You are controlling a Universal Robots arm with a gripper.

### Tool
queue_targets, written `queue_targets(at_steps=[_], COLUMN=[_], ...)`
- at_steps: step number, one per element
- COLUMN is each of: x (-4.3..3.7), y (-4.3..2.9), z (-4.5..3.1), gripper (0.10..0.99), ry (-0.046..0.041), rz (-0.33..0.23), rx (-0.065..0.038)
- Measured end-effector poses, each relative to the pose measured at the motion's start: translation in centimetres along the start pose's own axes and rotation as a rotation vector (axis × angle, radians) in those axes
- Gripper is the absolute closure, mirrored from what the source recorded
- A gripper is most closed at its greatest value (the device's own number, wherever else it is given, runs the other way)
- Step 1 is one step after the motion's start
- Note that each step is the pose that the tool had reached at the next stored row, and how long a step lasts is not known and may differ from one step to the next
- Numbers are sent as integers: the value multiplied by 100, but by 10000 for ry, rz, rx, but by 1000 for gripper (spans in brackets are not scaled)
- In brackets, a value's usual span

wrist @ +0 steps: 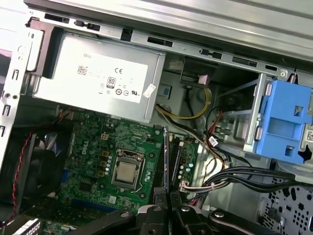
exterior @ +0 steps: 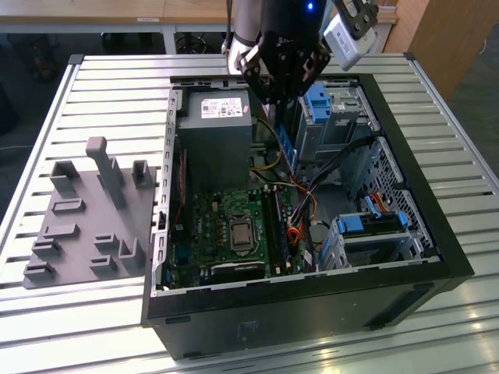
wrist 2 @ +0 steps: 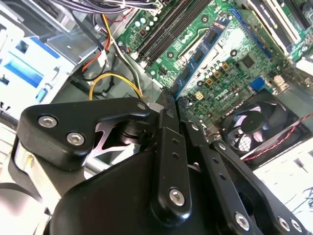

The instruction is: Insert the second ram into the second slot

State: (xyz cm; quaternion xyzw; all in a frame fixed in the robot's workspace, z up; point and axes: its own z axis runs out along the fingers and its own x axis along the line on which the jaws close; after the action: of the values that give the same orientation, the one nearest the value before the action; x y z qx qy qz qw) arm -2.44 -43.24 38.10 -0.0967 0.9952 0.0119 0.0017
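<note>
Slatted bench (exterior: 101, 93), open case (exterior: 312, 312): ram (exterior: 286, 148) held over the board.
End effector (exterior: 282, 97) is pinching the ram by one end, so the stick hangs upright inside the case, not yet seated. In the exterior view the slots (exterior: 277, 222) lie toward its 6 o'clock, at the socket's (exterior: 238, 234) 3 o'clock. I judge it best to keep the edge parallel to the second slot and press squarely, clear of the cables (exterior: 312, 183).

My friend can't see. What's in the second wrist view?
A black gripper holds a thin blue ram over a green motherboard. A black fan sits beside it.
</note>
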Motion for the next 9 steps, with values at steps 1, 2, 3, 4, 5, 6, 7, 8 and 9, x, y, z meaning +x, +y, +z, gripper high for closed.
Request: queue_targets(at_steps=[1, 2, 3, 4, 5, 6, 7, 8, 9], x=[0, 0, 0, 0, 0, 0, -1, 0, 0], y=[0, 0, 0, 0, 0, 0, 0, 0, 0], z=[0, 0, 1, 0, 0, 0, 0, 0, 0], gripper=[949, 949, 949, 949, 949, 949, 949, 949, 949], ry=[-1, -2, -2, -3, -4, -5, -5, -6, -8], rz=[92, 178, 268, 354, 437, 521, 607, 691, 768], rx=[6, 14, 22, 28, 35, 41, 48, 51, 53])
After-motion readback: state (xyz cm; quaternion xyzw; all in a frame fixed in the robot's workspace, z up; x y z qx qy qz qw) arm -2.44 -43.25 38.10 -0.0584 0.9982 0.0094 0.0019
